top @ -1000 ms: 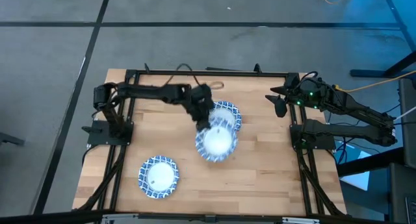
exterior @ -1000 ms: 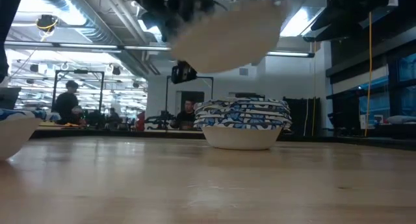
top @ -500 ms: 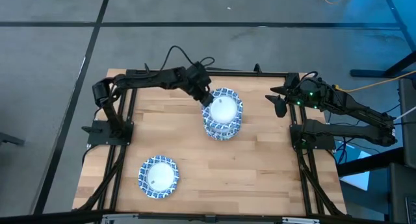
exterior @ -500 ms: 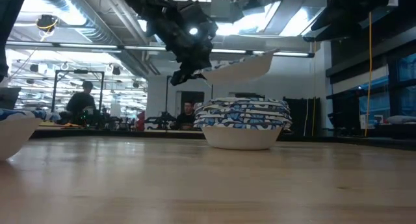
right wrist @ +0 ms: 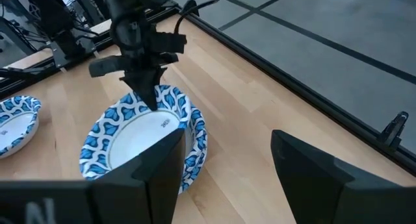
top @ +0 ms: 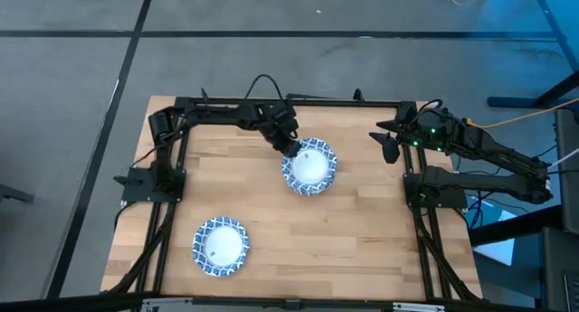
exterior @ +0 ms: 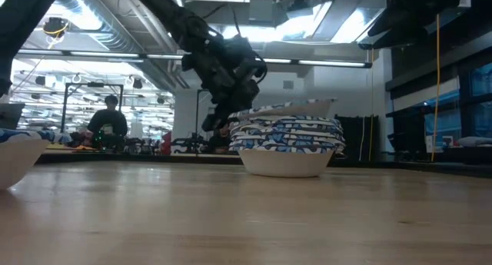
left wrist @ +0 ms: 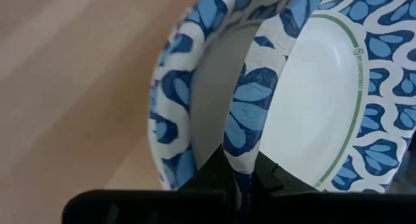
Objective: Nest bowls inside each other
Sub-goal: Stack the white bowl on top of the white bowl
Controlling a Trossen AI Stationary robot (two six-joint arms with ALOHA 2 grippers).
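Note:
A stack of blue-and-white patterned bowls (top: 308, 167) stands on its base mid-table, toward the far edge, and also shows in the low view (exterior: 286, 148) and the right wrist view (right wrist: 140, 143). The top bowl (exterior: 286, 109) lies on this stack, slightly tilted. My left gripper (top: 290, 146) is shut on its rim at the stack's far-left side. A single bowl (top: 220, 246) sits on the table near the near-left corner (exterior: 15, 159). My right gripper (right wrist: 224, 178) is open, parked high at the table's right edge (top: 389, 146). My left gripper pinches the top bowl's rim (left wrist: 246, 156) between its two fingers, one on the white inside and one on the patterned outside. The fingers (right wrist: 147, 87) come slanting down from the far left. The bowl lies on the stack (left wrist: 172, 120), a little tilted.
Black frame rails (top: 289, 101) run along the far edge and both sides of the wooden table (top: 362, 240). Bare wood lies between the stack and the single bowl and across the near-right part. People and desks show in the room beyond (exterior: 108, 130).
My left gripper carried the bowl from above the table's middle toward the far edge, then down onto the stack. The bowl, held high and tilted before, now lies nearly level on the stack. The gripper stayed shut on its rim.

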